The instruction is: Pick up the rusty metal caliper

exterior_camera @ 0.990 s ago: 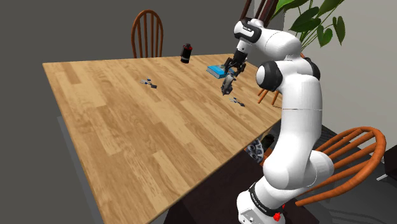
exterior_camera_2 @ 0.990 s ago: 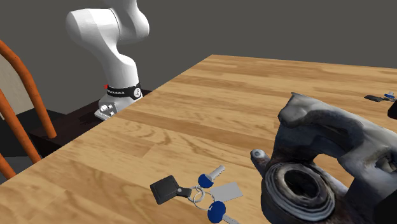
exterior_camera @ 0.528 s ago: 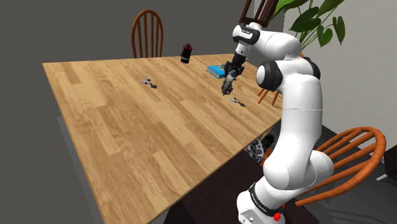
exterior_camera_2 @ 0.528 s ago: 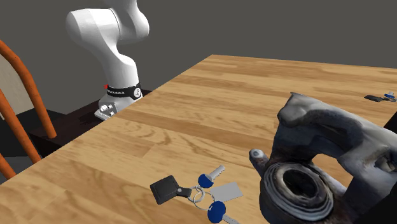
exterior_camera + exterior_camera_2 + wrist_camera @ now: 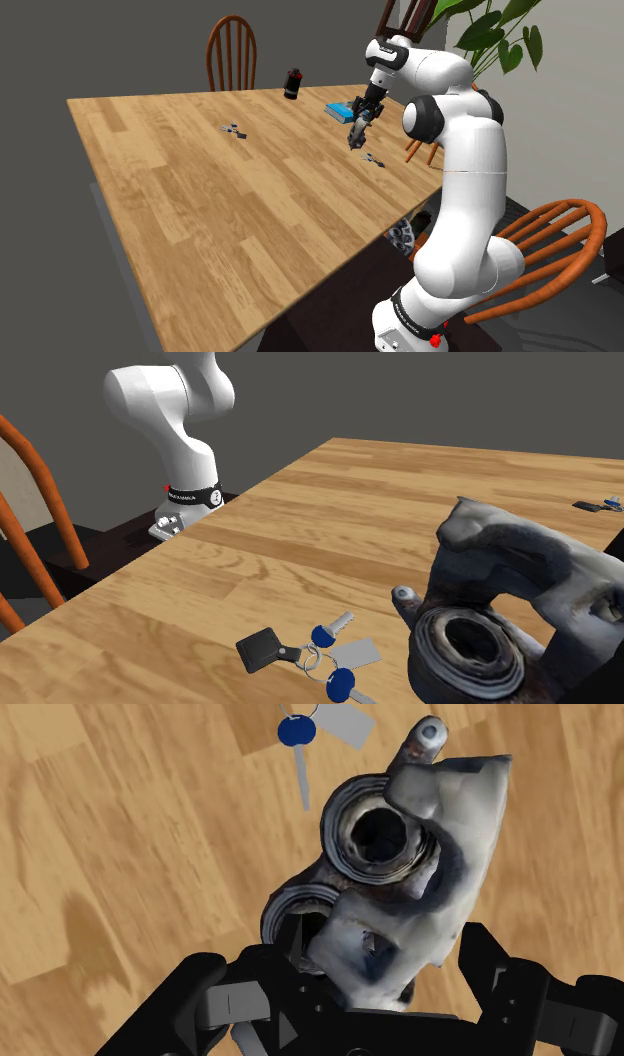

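Note:
The rusty metal caliper [image 5: 410, 894], a grey lump with two round bores, sits between my black fingers [image 5: 495, 979] in the wrist view. My gripper [image 5: 385, 989] is shut on its lower end. In the shoulder view the gripper [image 5: 358, 122] hangs from the bent arm near the table's far right side, with the caliper [image 5: 356, 134] at its tip, low over the wooden table [image 5: 200, 200]. Whether the caliper touches the wood I cannot tell. The second exterior view has the caliper [image 5: 500, 612] very close, at the lower right.
A key bunch with blue heads [image 5: 372, 158] [image 5: 320, 652] [image 5: 298, 732] lies just beside the caliper. A second key bunch [image 5: 234, 128], a black canister [image 5: 293, 84] and a blue flat box [image 5: 340, 110] lie farther off. Wooden chairs [image 5: 231, 50] [image 5: 545, 250] flank the table.
The fingers have closed on the caliper. The hand turned slightly in the shoulder view, and the caliper shifted a little in the second exterior view.

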`<act>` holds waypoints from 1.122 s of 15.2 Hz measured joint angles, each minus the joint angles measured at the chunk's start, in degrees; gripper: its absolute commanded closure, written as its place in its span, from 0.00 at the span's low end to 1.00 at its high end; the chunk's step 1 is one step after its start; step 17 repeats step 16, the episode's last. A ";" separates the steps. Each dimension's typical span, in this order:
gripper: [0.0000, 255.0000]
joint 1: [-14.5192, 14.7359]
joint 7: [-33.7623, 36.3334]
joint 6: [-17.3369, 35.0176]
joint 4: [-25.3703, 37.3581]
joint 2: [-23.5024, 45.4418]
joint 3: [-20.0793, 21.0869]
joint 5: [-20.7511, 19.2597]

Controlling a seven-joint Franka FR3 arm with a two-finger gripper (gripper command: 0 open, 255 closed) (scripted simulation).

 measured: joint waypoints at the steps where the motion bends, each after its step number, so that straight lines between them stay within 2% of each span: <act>1: 1.00 -0.01 0.07 -0.30 0.15 -0.09 -0.02 -0.04; 9: 1.00 -1.39 1.34 -6.80 8.26 1.26 0.19 0.15; 15: 1.00 -3.97 2.89 -14.40 20.25 5.21 0.91 0.99; 17: 1.00 -4.26 3.12 -15.27 21.72 5.75 1.03 1.09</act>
